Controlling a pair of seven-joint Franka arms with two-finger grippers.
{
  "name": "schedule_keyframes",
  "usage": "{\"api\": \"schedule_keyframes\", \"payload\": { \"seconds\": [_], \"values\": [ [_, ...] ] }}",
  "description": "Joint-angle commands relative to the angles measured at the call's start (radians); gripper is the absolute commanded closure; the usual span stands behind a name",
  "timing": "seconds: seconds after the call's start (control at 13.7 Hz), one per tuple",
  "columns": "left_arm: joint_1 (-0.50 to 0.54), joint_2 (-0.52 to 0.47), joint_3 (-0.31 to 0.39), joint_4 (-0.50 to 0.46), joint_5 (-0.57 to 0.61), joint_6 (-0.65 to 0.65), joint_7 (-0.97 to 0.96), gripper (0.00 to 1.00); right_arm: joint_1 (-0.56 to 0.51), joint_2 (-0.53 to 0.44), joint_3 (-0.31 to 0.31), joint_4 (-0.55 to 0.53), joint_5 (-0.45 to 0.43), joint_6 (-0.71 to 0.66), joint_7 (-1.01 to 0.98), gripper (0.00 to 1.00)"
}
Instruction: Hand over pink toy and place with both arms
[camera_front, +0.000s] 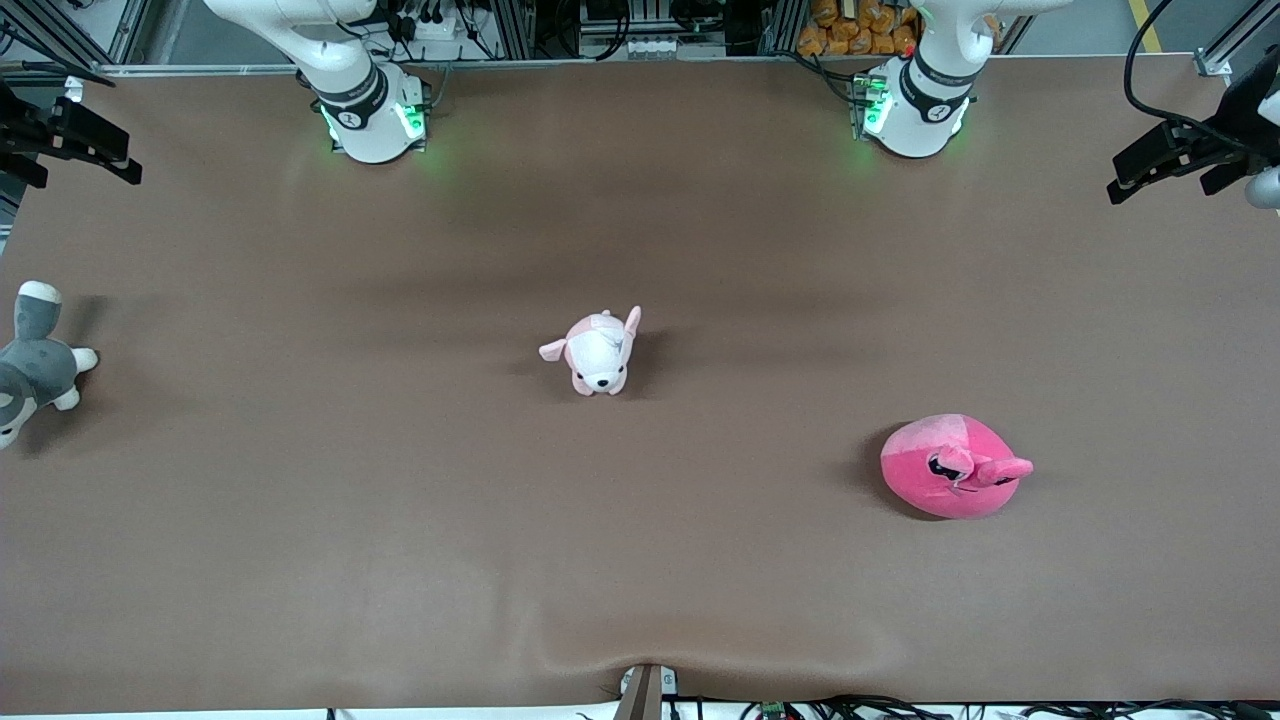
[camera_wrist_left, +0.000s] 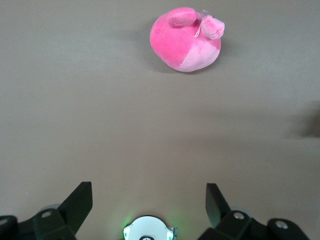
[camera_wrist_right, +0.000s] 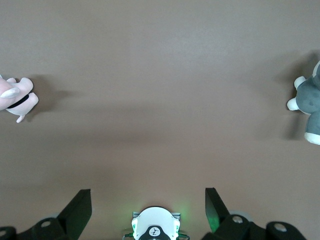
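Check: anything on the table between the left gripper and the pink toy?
Nothing visible. In the left wrist view, the left gripper hangs open with only bare table between it and the pink toy. The pale puppy plush sits mid-table, off that line. The right gripper waits, open, high over its own end.

A small pale pink-and-white puppy plush (camera_front: 598, 352) sits near the middle of the brown table (camera_front: 300, 520), well apart from every edge, its white muzzle turned toward the front camera and one pink ear standing up. A grey-and-white plush dog (camera_front: 32, 362) lies at the table's edge on the right arm's end, about halfway along that edge, partly cut off by the frame, its white paws pointing inward. The two plush toys lie well apart. The table's brown cover is smooth.
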Motion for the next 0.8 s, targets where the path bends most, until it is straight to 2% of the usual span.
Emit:
{"api": "schedule_keyframes", "payload": {
  "seconds": [0.0,0.73],
  "values": [
    [0.006,-0.030,-0.004,-0.030,0.002,0.016,0.024,0.00,-0.013,0.012,0.010,0.025,-0.016,-0.015,-0.004,0.00],
    [0.005,-0.021,-0.004,-0.033,0.002,0.018,0.020,0.00,-0.013,0.012,0.010,0.025,-0.016,-0.015,-0.004,0.00]
  ]
}}
